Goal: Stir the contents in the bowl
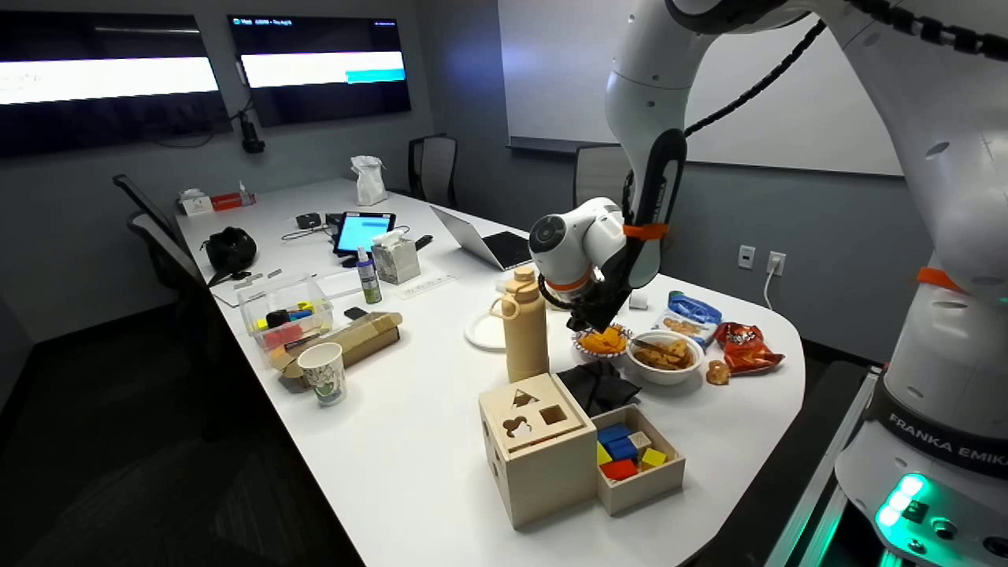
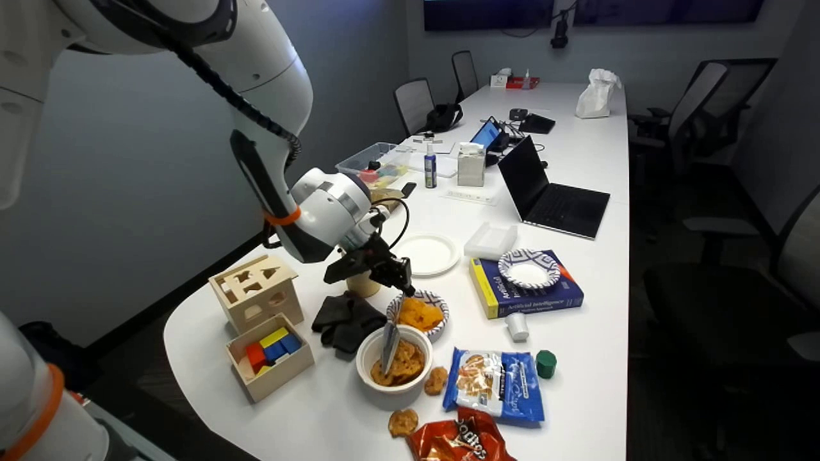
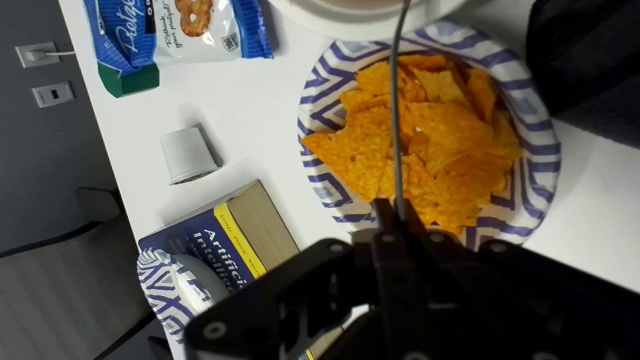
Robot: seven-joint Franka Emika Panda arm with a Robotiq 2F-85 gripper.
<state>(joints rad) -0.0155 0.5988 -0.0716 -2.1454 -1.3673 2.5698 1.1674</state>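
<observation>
A white bowl (image 2: 366, 376) holds brown pretzel crisps (image 2: 408, 366). The bowl also shows in an exterior view (image 1: 664, 379), and its rim is at the top of the wrist view (image 3: 340, 22). My gripper (image 3: 398, 207) is shut on the handle of a metal utensil (image 3: 395, 115). The utensil (image 2: 389, 349) slopes down from the gripper (image 2: 409, 291), with its flat end in the bowl among the crisps. The gripper is above the edge of a patterned bowl (image 3: 542, 170) of orange chips (image 3: 450, 150). The utensil's lower end is out of the wrist view.
A dark cloth (image 2: 349, 320), wooden shape box (image 2: 256, 294) and block tray (image 2: 275, 374) stand beside the bowls. A tan bottle (image 1: 526, 331) is close to the gripper. A pretzel bag (image 2: 493, 384), red bag (image 2: 458, 442), small cup (image 2: 517, 326) and book (image 2: 525, 301) lie nearby.
</observation>
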